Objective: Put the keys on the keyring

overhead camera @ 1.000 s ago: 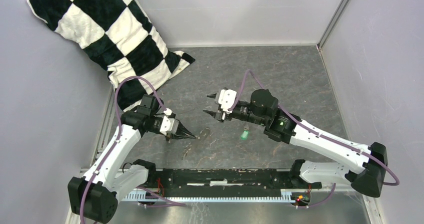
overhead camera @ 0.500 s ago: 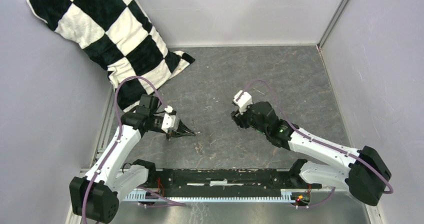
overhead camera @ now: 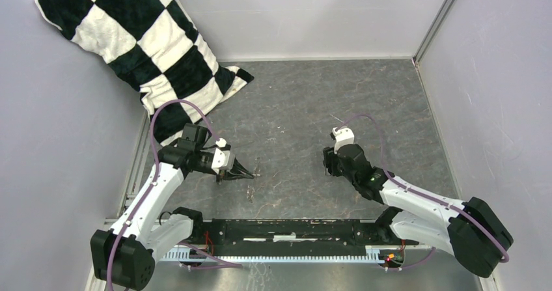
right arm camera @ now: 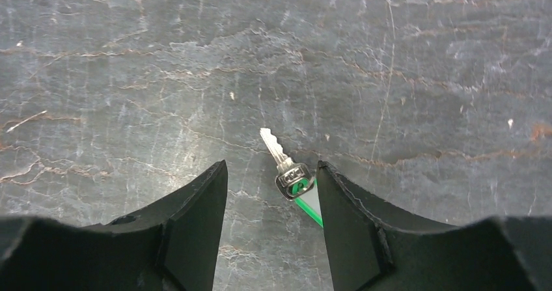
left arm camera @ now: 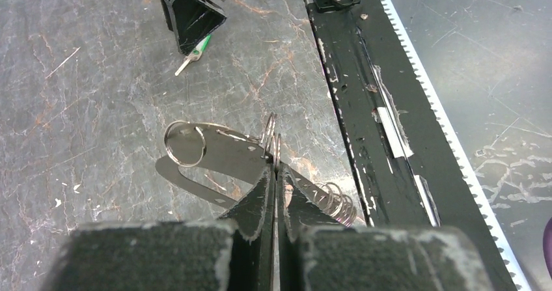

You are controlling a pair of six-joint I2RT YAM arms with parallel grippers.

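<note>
Pinching the keyring (left arm camera: 271, 138) between closed fingers, my left gripper (left arm camera: 273, 174) holds it close to the black base rail (left arm camera: 364, 109). Well to the right, the key (right arm camera: 285, 167) lies flat on the grey table (right arm camera: 423, 76). My right gripper (right arm camera: 271, 170) stands wide astride it, the key's green tag just beside one finger.

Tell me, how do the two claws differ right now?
The left gripper is shut, pinching the keyring; the right gripper is open, holding nothing. The left reaches in at a slant; the right points down, straddling the key. Both are black two-finger claws.
</note>
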